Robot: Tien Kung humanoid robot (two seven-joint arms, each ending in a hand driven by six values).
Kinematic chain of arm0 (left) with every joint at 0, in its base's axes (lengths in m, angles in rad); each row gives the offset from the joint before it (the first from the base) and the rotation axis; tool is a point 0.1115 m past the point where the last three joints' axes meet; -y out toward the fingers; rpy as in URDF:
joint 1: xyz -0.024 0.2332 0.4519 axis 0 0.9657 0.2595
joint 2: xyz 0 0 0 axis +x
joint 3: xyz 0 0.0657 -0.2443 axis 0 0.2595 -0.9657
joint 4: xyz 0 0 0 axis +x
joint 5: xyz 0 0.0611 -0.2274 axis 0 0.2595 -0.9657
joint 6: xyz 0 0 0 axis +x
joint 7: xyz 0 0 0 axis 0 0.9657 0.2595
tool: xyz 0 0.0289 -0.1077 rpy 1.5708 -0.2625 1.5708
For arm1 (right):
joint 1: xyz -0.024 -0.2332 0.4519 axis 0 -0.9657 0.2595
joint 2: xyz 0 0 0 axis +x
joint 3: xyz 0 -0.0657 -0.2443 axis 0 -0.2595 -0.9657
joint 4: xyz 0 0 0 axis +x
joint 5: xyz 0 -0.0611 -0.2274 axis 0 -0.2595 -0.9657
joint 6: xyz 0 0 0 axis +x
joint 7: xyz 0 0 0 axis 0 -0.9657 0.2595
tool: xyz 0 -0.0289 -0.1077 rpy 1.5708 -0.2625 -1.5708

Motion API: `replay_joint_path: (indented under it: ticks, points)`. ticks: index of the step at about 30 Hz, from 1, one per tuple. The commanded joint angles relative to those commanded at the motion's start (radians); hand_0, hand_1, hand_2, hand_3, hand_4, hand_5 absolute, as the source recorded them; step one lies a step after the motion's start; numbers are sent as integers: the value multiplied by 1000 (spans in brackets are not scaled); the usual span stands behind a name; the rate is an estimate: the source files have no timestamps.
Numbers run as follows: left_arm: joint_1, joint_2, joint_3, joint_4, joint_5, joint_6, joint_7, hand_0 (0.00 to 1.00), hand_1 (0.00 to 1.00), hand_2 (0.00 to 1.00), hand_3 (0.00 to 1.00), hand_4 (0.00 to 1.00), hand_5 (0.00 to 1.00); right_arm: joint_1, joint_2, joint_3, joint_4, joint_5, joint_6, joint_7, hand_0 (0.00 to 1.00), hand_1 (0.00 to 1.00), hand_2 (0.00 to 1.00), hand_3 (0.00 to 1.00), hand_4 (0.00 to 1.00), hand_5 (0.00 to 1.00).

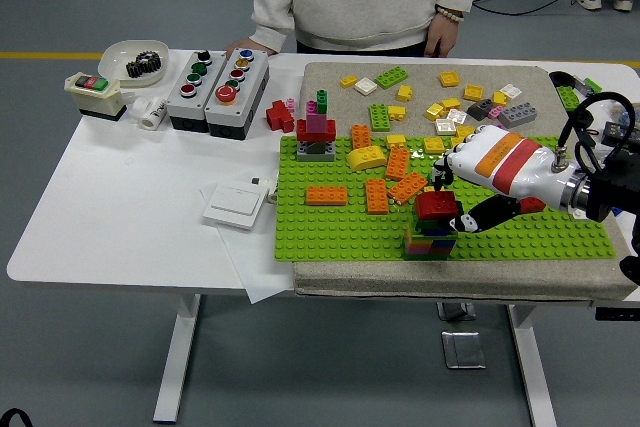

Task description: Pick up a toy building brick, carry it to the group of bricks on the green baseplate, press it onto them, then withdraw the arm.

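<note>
Red brick [436,206] between the fingers of the right hand [462,194], closed around it, seated atop the multicoloured stack [430,242] on the green baseplate [330,229]. Grasped, carried, apparently pressed on; left undone: releasing and withdrawing the arm.

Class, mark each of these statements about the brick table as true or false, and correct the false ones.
1. The robot hand is at the red brick topping the stack. True.
2. That stack stands on the white table. False: it stands on the green baseplate.
3. A black gear lies in a white bowl. True.
4. The person's hand holds a yellow brick. False: it rests at the table's far edge, holding nothing.
</note>
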Motion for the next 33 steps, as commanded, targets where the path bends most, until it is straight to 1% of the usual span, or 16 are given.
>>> replay_joint_path:
  ticks: [1, 3, 6, 7, 9, 12, 13, 17, 19, 24, 25, 27, 30, 31, 33]
  points:
    - [0, 0, 0, 0, 0, 0, 0, 666, 726, 734, 587, 672, 662, -3, -3, 7, 6, -1, 7, -1, 306, 396, 546, 590, 858, 526]
    - [0, 0, -1, 0, 0, 0, 0, 666, 726, 734, 587, 672, 662, -9, -10, 20, 18, -4, 24, -6, 306, 396, 546, 590, 858, 526]
    - [0, 0, -2, 1, 2, -1, 1, 666, 726, 734, 587, 672, 662, -14, -15, 30, 24, -4, 30, -6, 306, 396, 546, 590, 858, 526]
    - [1, 0, -2, 1, 1, -1, 1, 666, 727, 735, 587, 672, 662, -15, -16, 34, 26, -5, 34, -7, 311, 398, 572, 657, 885, 522]
    - [1, -1, -2, 1, 1, -1, 1, 666, 727, 735, 587, 672, 662, -16, -17, 36, 28, -7, 38, -9, 311, 398, 572, 657, 885, 522]
    - [1, -1, -2, 1, 2, -1, 0, 666, 727, 735, 587, 672, 662, -24, -20, 44, 36, -18, 60, -12, 311, 398, 572, 657, 885, 522]
    - [1, -1, -2, 1, 1, -1, 0, 666, 727, 734, 589, 672, 661, -27, -22, 48, 40, -22, 65, -14, 329, 428, 627, 802, 996, 549]
    - [2, 0, -3, 1, 3, -1, 0, 666, 727, 734, 589, 672, 661, -43, -26, 66, 59, -40, 76, -29, 329, 428, 627, 802, 996, 549]
    - [4, -1, -5, 2, 4, -1, 0, 666, 726, 733, 589, 672, 662, -59, -30, 84, 74, -51, 75, -32, 335, 414, 612, 820, 998, 558]
    - [6, -1, -10, 2, 15, -5, 1, 666, 726, 733, 589, 672, 662, -79, -36, 105, 98, -66, 69, -38, 335, 414, 612, 820, 998, 558]
    - [6, -1, -10, 2, 16, -5, 1, 666, 725, 733, 589, 672, 661, -81, -37, 108, 100, -67, 68, -39, 363, 440, 660, 877, 998, 555]
    - [6, -1, -12, 2, 19, -6, 2, 666, 725, 733, 589, 672, 661, -93, -39, 124, 111, -67, 67, -45, 363, 440, 660, 877, 998, 555]
    - [7, -1, -11, 3, 17, -5, 1, 666, 725, 733, 589, 672, 661, -143, -45, 181, 148, -40, 56, -47, 363, 440, 660, 877, 998, 555]
    - [7, -1, -11, 3, 17, -5, 1, 666, 726, 733, 588, 673, 663, -163, -45, 204, 161, -30, 47, -47, 663, 673, 842, 916, 998, 587]
    - [8, 0, -12, 4, 16, -3, 0, 666, 726, 733, 588, 673, 663, -219, -45, 265, 199, -10, 12, -50, 663, 673, 842, 916, 998, 587]
